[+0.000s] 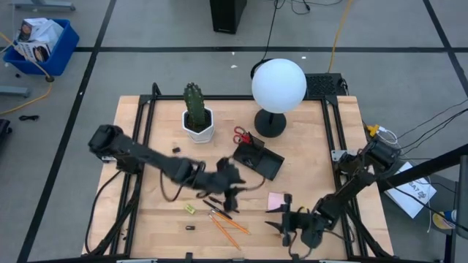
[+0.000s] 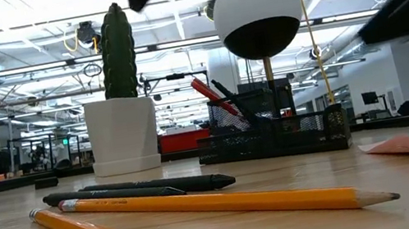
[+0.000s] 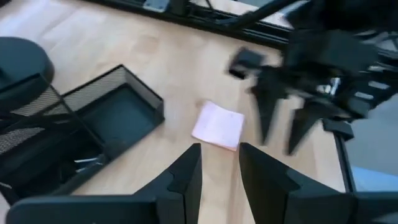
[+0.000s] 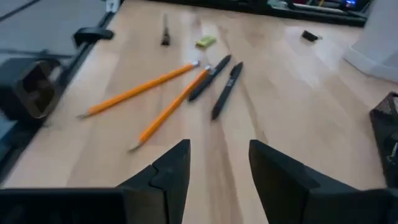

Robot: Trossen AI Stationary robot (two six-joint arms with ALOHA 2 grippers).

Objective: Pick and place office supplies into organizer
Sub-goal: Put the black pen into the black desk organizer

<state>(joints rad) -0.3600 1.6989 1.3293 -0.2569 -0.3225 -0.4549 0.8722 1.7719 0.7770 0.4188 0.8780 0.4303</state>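
Note:
The black mesh organizer (image 1: 262, 158) stands mid-table with red-handled scissors (image 1: 241, 136) upright in it (image 2: 208, 93). Two orange pencils (image 1: 228, 227) and two black pens (image 1: 216, 204) lie near the front edge (image 4: 163, 93). The pink sticky-note pad (image 1: 276, 201) lies flat to their right (image 3: 217, 125). A small yellow piece (image 1: 189, 209) and tiny black clips (image 1: 191, 228) rest on the wood. My left gripper (image 1: 232, 181) hovers open above the pens, facing the pad (image 3: 219, 167). My right gripper (image 1: 287, 221) is open near the front edge, facing the pencils (image 4: 217, 163).
A white hexagonal cactus pot (image 1: 197, 124) and a black lamp base with white globe (image 1: 278, 88) stand behind the organizer. Another black clip (image 1: 175, 150) lies near the pot. Bare wood shows between the pad and the pencils. Black frame rails run along the table's sides.

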